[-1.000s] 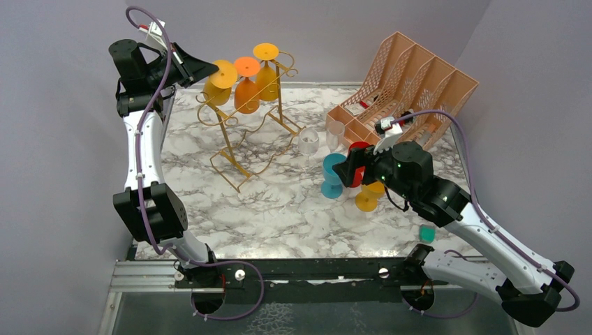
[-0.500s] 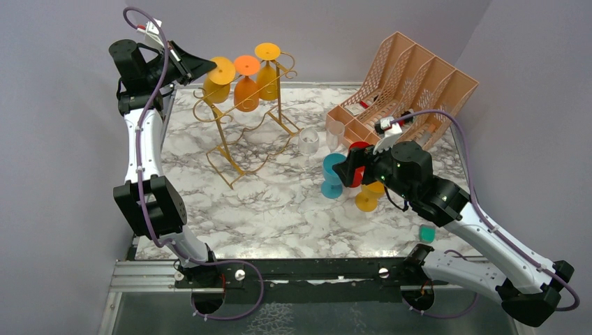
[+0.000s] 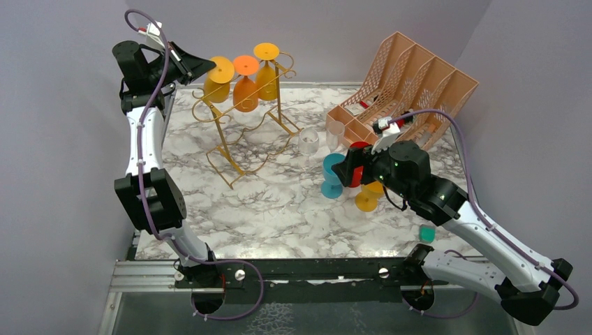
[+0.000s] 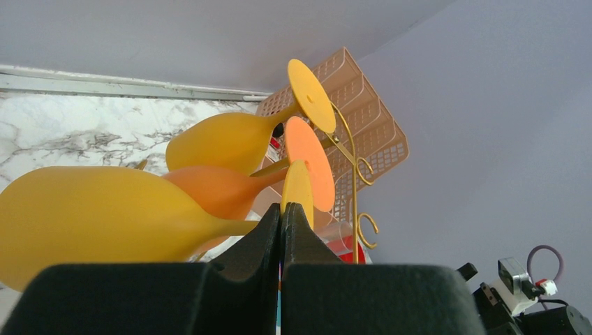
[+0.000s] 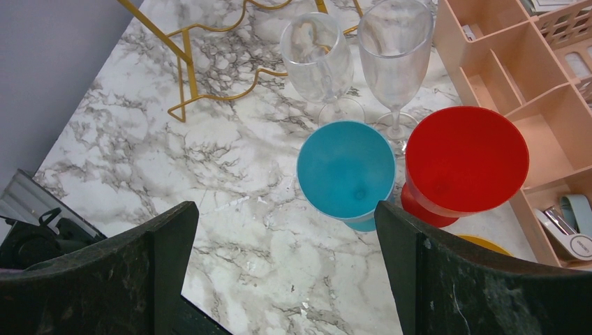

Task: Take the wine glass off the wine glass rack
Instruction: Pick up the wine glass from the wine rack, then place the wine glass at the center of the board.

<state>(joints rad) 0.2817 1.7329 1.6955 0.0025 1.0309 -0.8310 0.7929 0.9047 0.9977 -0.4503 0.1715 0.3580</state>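
The gold wire wine glass rack (image 3: 241, 132) stands at the back left of the marble table, with three glasses hanging upside down from it. These are a yellow wine glass (image 3: 218, 82), an orange one (image 3: 246, 87) and an amber one (image 3: 267, 73). My left gripper (image 3: 206, 68) is shut on the edge of the yellow glass's foot disc. In the left wrist view the jaws (image 4: 281, 209) pinch that disc, with the yellow bowl (image 4: 91, 216) to the left and the rack's scroll ends (image 4: 354, 188) to the right. My right gripper (image 5: 286, 230) is open and empty above the table.
A blue glass (image 5: 347, 169), a red glass (image 5: 466, 158) and two clear glasses (image 5: 320, 49) stand upright under and beyond my right gripper. A yellow glass (image 3: 366, 199) stands beside them. The peach lattice organizer (image 3: 412, 77) is at the back right. A small teal object (image 3: 426, 234) sits near the right arm.
My left gripper has shifted slightly with the yellow glass's foot in it, and the rack's near feet have slid a little to the left. The right arm has not moved.
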